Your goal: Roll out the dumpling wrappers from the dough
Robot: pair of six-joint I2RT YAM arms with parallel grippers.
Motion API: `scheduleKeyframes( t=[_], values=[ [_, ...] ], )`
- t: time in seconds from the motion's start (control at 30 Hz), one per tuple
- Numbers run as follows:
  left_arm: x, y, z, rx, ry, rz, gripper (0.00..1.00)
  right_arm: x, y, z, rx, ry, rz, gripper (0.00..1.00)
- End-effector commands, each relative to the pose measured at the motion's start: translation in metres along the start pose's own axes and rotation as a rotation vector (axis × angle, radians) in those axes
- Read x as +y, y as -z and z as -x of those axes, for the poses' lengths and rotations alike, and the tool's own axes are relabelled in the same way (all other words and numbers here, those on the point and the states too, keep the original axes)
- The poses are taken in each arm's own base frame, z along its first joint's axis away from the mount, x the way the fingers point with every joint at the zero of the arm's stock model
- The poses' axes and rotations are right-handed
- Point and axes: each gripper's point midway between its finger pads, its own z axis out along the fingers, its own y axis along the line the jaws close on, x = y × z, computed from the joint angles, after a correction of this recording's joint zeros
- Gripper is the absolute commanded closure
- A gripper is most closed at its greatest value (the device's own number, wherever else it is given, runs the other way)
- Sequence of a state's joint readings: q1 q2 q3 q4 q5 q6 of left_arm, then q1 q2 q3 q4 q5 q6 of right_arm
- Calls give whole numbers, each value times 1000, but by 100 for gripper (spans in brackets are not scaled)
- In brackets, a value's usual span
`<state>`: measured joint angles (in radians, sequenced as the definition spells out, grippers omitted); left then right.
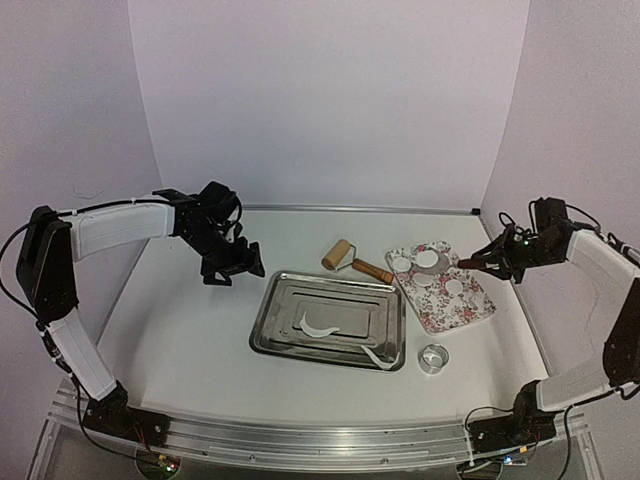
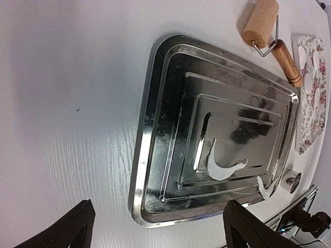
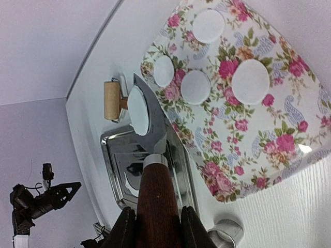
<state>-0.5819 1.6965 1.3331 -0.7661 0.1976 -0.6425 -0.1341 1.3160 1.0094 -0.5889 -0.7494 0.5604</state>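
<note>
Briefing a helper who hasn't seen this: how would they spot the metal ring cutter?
Start at the steel tray. Just right of its near right corner, nearer than the floral board, stands the ring cutter. It alone is metal and hollow; the dumpling wrappers nearby are flat white discs.

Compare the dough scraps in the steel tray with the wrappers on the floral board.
Shape: the dough scraps are curved, pointed offcuts, while the wrappers are clean round discs.
Place: the scraps lie in the steel tray, one of them at its rim, and the wrappers lie on the floral board.
Count: there are two scraps, against four wrappers on the board.
Both are thin, flat and white.
</note>
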Motion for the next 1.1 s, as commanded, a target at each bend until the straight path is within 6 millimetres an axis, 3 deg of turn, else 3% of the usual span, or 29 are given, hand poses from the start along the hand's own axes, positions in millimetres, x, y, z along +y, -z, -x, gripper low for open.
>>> scheduleKeyframes(
  t=[0.0, 0.1, 0.2, 0.47, 0.73, 0.93, 1.07],
  values=[
    [-8, 1, 9, -11, -52, -19, 12, -24, 11, -30, 70, 13, -126, 100],
    [-5, 0, 7, -4, -67, -9, 12, -46, 20, -41, 111, 22, -260, 100],
    [-3, -2, 5, 0, -76, -5, 12, -50, 24, -41, 129, 27, -305, 100],
    [2, -5, 1, 2, -88, -2, 12, -61, 21, -21, 190, 62, -514, 100],
    [8, -8, -3, -3, -95, 14, 12, -45, 10, -8, 294, 192, -733, 100],
    [8, -7, -1, -14, -99, 12, 11, -27, 27, 7, 245, 268, -805, 100],
    [8, -7, -1, -14, -100, 7, 11, -1, 27, 6, 245, 391, -793, 100]
  ],
)
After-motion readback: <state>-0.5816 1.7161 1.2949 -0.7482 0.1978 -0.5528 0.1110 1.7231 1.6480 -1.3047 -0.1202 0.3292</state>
